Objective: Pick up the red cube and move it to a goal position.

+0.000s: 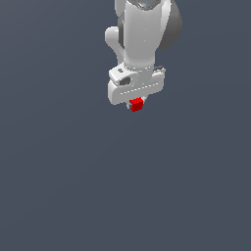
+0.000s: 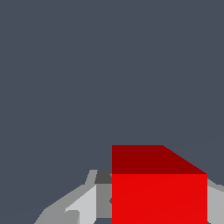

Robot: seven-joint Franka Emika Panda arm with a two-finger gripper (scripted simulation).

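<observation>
The red cube [image 1: 137, 104] is a tiny bright red block sitting right under the white robot hand in the exterior view. My gripper [image 1: 136, 105] is shut on the red cube, with the fingers mostly hidden behind the hand and the cube. In the wrist view the red cube [image 2: 159, 192] fills the space between my grey fingers [image 2: 83, 205], one on each side of it. Only flat dark grey-blue shows around the arm and the cube. No goal marker shows in either view.
The white arm [image 1: 142, 34] comes down from the top of the exterior view. The surroundings are a flat, uniform grey-blue surface [image 1: 73, 186] with no other objects in view.
</observation>
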